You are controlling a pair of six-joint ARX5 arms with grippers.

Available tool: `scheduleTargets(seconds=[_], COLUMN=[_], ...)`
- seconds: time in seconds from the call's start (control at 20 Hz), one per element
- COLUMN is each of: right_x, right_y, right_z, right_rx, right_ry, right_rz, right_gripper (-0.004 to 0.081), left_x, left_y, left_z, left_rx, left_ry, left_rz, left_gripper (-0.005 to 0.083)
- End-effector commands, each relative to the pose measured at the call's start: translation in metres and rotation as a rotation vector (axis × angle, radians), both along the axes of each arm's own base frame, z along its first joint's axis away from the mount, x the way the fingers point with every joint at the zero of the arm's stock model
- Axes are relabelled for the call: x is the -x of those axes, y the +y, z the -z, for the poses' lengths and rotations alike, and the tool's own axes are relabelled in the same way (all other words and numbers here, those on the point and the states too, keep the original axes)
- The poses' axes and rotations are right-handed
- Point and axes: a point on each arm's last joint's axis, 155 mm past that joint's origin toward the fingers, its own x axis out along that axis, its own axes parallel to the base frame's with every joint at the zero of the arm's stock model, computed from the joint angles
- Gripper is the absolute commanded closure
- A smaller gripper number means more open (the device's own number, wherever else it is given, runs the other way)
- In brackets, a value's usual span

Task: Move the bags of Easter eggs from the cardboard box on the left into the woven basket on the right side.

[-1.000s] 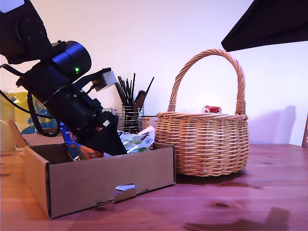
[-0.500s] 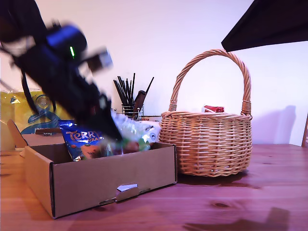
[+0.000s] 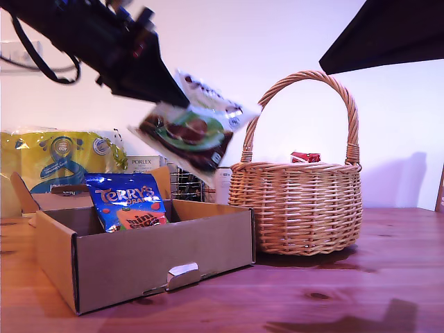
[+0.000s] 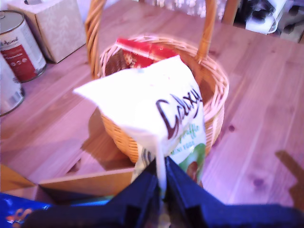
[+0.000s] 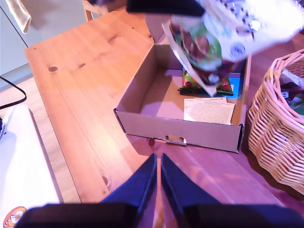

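my first claw is clamping the white-green bag, carrying it at the exterior view's upper left; next: drop in basket. my second claw is sitting closed, empty.

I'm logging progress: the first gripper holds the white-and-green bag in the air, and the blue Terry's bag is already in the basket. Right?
Not quite. My first gripper does hold the white-and-green bag in the air, but the blue Terry's bag is in the cardboard box, not in the basket. The exterior view shows it standing inside the box.
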Motion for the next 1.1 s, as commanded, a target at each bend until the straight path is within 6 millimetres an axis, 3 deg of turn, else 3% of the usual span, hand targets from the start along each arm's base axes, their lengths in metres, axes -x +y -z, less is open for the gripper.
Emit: scheduleTargets(seconds=[0.0,0.2,0.3,0.65,1.05], right_x=[-0.002,-0.002,-0.002,-0.002,-0.002], right_y=[0.001,0.001,0.001,0.001,0.001], right_z=[-0.008,-0.008,-0.008,-0.008,-0.008], right_rx=[-0.011,-0.01,-0.011,-0.011,-0.012], right_ry=[-0.021,-0.02,-0.02,-0.021,-0.021], right_rz=[0.002,0.002,0.002,0.001,0.001], right_gripper=[0.0782,0.0782,0.0782,0.0782,0.0782], left_x=[-0.004,-0.019,-0.023,-0.032,-0.059], left_y=[-0.005,-0.018,-0.03,-0.075,-0.096], left_z=[-0.005,-0.04,-0.047,-0.033,-0.02], left_rx=[0.041,0.214,0.289,0.481,0.503], left_ry=[-0.003,-0.017,0.005,0.172,0.163], left_rz=[-0.013,-0.075,-0.094,-0.242,-0.297], left_gripper=[0.0795,0.0795,0.0795,0.0795,0.0795])
